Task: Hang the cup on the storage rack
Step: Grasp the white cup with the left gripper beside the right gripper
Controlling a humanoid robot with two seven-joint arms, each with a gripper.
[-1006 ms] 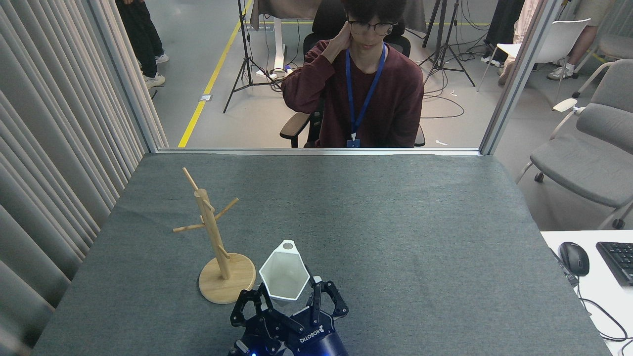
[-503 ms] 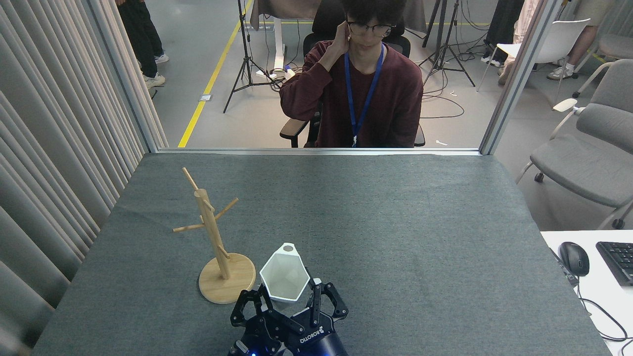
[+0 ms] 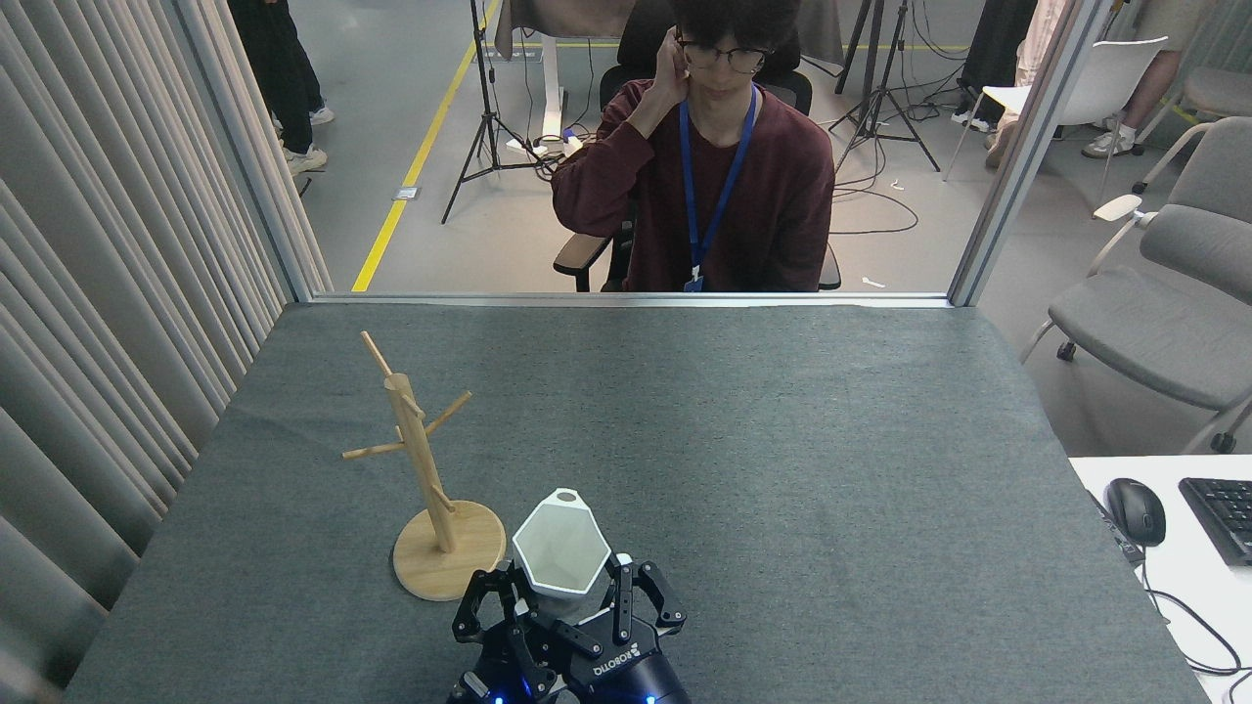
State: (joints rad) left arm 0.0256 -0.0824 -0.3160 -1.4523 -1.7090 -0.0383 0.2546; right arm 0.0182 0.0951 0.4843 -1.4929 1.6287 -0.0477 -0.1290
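- two grippers show at the near edge of the view, side by side; they come in from the bottom centre.
- their dark fingers (image 3: 476, 608) stand either side of the cup (image 3: 561, 544), low on the tapering body, and appear clamped on it; the exact contact is hidden under the rim.
- the cup sits just ahead of the grippers, mouth turned up towards the camera, with its small loop handle (image 3: 564, 499) on the far side, away from the grippers.
- the storage rack (image 3: 423, 469) stands ahead and to the left of the grippers on the grey worktop (image 3: 782, 440), its round base (image 3: 445, 572) just beside the cup, apart from it as far as can be seen.
- its pegs are bare: one long peg (image 3: 373, 451) points left, one (image 3: 449, 412) angles up to the right, one (image 3: 376, 354) rises at the top.
- judged step: carry the held cup to a peg.
- to do it well, lift clear of the base first, so the cup does not knock the rack over.
- keep the handle leading, bring the loop above the right-hand peg's tip, then lower it along the peg's slope.
- the loop is small and the peg thin, so line up slowly; release only once the handle hangs seated.
- a seated person (image 3: 714, 166) is well beyond the worktop's far edge.
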